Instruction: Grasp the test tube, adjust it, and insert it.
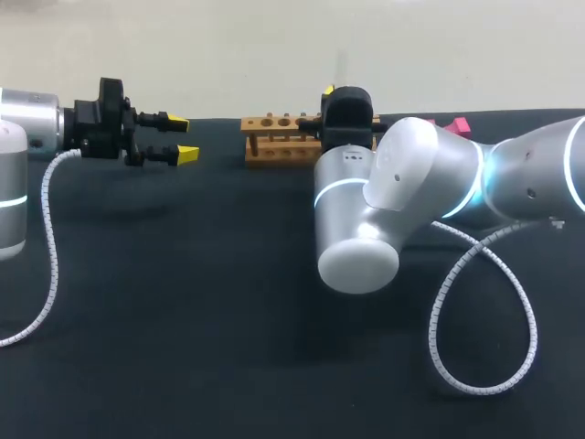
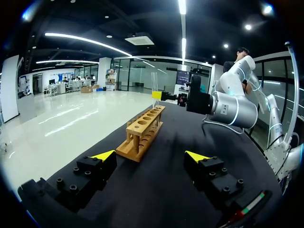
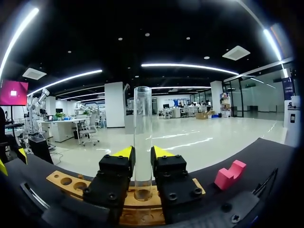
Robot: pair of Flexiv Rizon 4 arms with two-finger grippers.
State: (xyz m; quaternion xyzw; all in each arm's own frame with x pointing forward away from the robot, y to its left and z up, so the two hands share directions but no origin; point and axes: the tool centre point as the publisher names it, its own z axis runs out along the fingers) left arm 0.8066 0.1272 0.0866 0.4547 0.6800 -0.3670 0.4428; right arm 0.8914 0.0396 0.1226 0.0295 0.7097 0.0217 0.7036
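Note:
A clear glass test tube (image 3: 142, 128) stands upright between the fingers of my right gripper (image 3: 142, 154), which is shut on it from both sides. The tube's lower end sits at a hole of the wooden rack (image 3: 66, 183) directly beneath. In the left wrist view the same test tube (image 2: 155, 85) rises above the far end of the rack (image 2: 142, 130), held by the right gripper (image 2: 161, 95). My left gripper (image 2: 150, 156) is open with nothing between its fingers, well short of the rack. In the head view the left gripper (image 1: 181, 137) hovers left of the rack (image 1: 279, 137).
A pink block (image 3: 230, 174) lies on the black table beside the rack, and the pink block (image 1: 457, 125) is seen at the back right in the head view. My right arm's elbow (image 1: 366, 210) bulks over the table's middle, with its white cable (image 1: 484, 311) looping in front.

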